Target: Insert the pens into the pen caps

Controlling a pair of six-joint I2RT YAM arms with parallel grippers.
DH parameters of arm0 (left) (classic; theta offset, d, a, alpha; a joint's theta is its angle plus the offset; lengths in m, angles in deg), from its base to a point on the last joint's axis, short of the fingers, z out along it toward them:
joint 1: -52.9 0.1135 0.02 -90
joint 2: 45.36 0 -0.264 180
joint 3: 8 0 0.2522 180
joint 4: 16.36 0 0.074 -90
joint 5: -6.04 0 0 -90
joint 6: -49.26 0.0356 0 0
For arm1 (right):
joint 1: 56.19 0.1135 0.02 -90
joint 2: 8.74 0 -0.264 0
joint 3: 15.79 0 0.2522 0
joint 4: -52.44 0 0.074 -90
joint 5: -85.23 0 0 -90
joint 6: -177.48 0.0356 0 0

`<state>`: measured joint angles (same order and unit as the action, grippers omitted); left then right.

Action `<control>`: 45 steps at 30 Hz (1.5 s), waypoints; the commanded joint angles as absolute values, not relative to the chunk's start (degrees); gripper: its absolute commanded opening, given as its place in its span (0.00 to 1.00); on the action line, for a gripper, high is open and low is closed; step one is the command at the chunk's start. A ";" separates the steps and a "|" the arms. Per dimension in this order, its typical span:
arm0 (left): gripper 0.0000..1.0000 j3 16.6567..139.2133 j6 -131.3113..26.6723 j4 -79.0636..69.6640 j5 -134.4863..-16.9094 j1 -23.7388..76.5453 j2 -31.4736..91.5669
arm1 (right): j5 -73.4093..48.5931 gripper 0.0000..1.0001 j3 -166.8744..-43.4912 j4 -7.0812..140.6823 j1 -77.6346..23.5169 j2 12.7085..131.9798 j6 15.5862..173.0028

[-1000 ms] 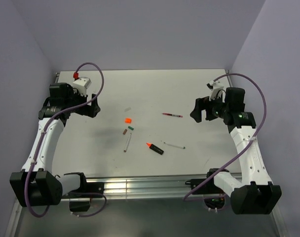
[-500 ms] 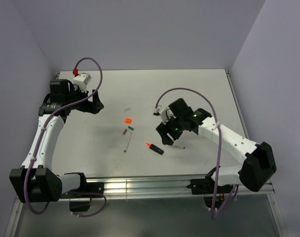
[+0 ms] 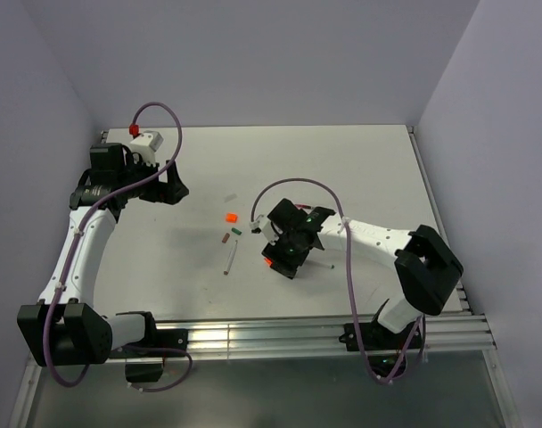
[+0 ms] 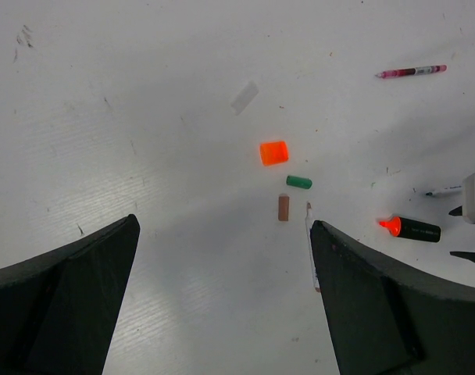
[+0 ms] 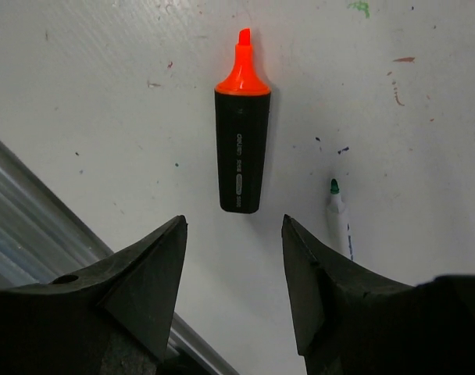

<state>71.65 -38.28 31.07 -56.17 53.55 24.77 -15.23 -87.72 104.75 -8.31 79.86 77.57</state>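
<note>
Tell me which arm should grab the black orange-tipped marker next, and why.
Right. The right gripper hangs just over the black marker, jaws apart and empty, lined up with its body. The left gripper, also open, sits far off, beyond the orange cap.

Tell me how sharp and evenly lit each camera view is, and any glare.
Top external: soft, even light on the table, faint shadows, small items tiny. Left wrist: table sharp, the orange cap oversaturated, almost glowing; the left gripper's fingers near-black silhouettes. Right wrist: the black marker crisp, soft shadow at its edge, no glare.
</note>
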 commanded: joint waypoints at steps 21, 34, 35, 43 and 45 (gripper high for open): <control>0.97 69.93 -40.29 26.85 -58.45 53.52 22.84 | -12.24 0.52 -90.54 98.20 -5.04 91.01 77.99; 0.88 69.93 -48.47 25.18 -60.76 53.43 21.27 | -11.71 0.15 -90.89 98.63 -3.28 90.41 79.13; 0.87 69.58 -49.69 23.96 -60.49 53.52 20.74 | -11.36 0.11 -91.51 98.81 -3.45 89.53 79.04; 0.79 64.23 -62.43 8.35 -47.50 53.43 15.20 | -13.99 0.03 -101.16 101.53 -7.84 78.63 79.31; 0.71 61.59 -69.08 2.88 -44.51 53.43 14.24 | -14.17 0.02 -105.38 101.80 -9.16 77.14 79.74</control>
